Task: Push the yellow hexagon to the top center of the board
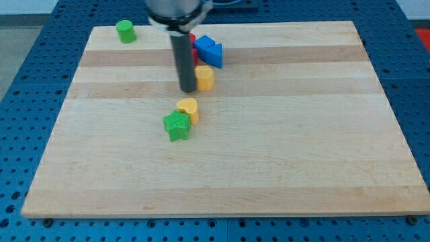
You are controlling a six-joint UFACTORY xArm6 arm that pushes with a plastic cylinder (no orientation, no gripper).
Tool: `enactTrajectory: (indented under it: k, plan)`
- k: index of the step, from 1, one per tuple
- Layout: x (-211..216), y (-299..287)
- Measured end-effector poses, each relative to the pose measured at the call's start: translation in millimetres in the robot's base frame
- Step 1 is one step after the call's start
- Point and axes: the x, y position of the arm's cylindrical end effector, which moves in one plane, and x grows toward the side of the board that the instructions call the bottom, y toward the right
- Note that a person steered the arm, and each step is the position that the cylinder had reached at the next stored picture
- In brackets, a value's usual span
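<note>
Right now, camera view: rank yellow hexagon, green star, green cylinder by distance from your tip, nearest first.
My tip:
1. Yellow hexagon, touching or nearly so, at the view's right.
2. Green star, toward the view's bottom.
3. Green cylinder, at the view's top left corner.

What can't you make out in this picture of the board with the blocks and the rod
- Red block, camera view: mostly hidden behind the rod and the blue block; shape unclear.
- Arm above the rod: cut off by the view's top edge.
- My tip and the yellow hexagon at its right: touching or a slight gap, cannot tell.
</note>
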Motion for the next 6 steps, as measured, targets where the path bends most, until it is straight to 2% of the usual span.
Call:
enactTrajectory:
  k: [1,2,3,4,6]
  plan:
    - [-1.5,47.7]
    - [-17.5,68.3]
    - [-13.4,68.4]
    - [13.4,60.8]
    - [-5.6,35.1]
